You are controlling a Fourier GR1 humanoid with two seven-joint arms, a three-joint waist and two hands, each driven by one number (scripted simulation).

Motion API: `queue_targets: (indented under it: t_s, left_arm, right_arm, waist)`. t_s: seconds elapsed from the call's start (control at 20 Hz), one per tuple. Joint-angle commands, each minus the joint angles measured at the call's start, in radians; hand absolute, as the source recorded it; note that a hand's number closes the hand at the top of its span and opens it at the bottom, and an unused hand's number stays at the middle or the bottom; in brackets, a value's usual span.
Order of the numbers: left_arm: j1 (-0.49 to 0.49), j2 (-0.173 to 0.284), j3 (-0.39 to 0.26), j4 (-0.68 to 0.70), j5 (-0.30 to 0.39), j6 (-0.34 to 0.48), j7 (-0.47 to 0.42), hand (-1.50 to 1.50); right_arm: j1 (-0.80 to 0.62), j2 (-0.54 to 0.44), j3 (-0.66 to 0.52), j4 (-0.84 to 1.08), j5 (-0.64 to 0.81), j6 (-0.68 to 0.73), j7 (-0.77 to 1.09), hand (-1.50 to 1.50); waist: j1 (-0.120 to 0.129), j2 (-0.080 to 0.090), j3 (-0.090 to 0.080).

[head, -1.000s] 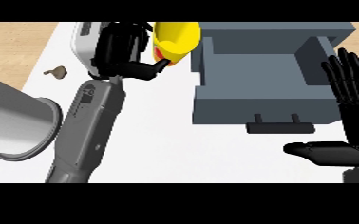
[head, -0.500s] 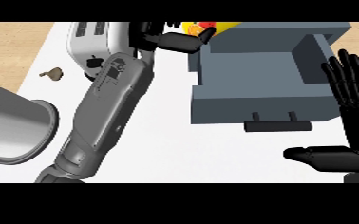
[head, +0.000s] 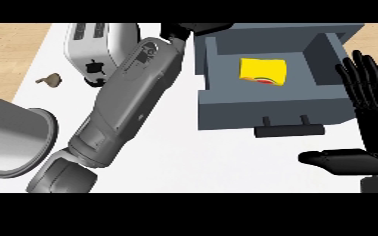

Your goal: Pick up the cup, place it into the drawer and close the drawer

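Note:
The yellow cup [head: 263, 71] lies on its side inside the open grey drawer [head: 266, 111], with a red mark showing on its lower edge. The drawer's dark handle [head: 289, 129] faces me. My left hand [head: 193, 28] is at the top edge of the view, just beyond the drawer's far left corner; it is apart from the cup and its fingers look straight. Most of that hand is cut off. The grey left forearm runs diagonally across the counter. My right hand [head: 359, 87] rests open at the right edge, fingers up, beside the drawer's right wall.
A silver toaster [head: 100, 45] stands at the back left, partly behind my left forearm. A large grey metal pot [head: 18, 140] sits at the left edge. A small brown object [head: 50, 80] lies on the white counter [head: 214, 155] near the toaster.
The left hand carried the cup rightwards over the drawer and let it go. The cup now lies in the drawer and the hand has drawn back to the top edge. The right hand stayed still.

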Motion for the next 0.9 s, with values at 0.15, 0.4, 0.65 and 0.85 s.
queue_targets:
  t_s: [0.15, 0.4, 0.65, 0.85]
  left_arm:
    - [-0.025, 0.000, -0.089, 0.146, 0.088, 0.001, -0.064, 1.50]
    - [-0.041, 0.000, -0.285, 0.133, 0.218, 0.112, -0.025, 1.50]
    - [-0.058, 0.000, -0.380, 0.207, 0.193, 0.118, 0.002, 1.50]
    - [0.004, 0.000, -0.467, 0.199, 0.222, 0.118, -0.007, -1.50]
  right_arm:
    - [0.011, -0.005, 0.001, -0.047, -0.007, 0.003, 0.037, -1.50]
    - [-0.021, -0.005, 0.002, -0.010, -0.015, 0.007, 0.035, -1.50]
    - [-0.085, -0.032, -0.034, 0.053, -0.046, 0.022, 0.025, -1.50]
    - [-0.033, -0.027, -0.010, 0.026, -0.024, 0.037, 0.000, -1.50]
  waist:
    - [-0.001, 0.000, 0.000]
    - [-0.024, 0.002, 0.000]
    - [-0.034, 0.008, 0.001]
    - [-0.041, 0.009, 0.001]
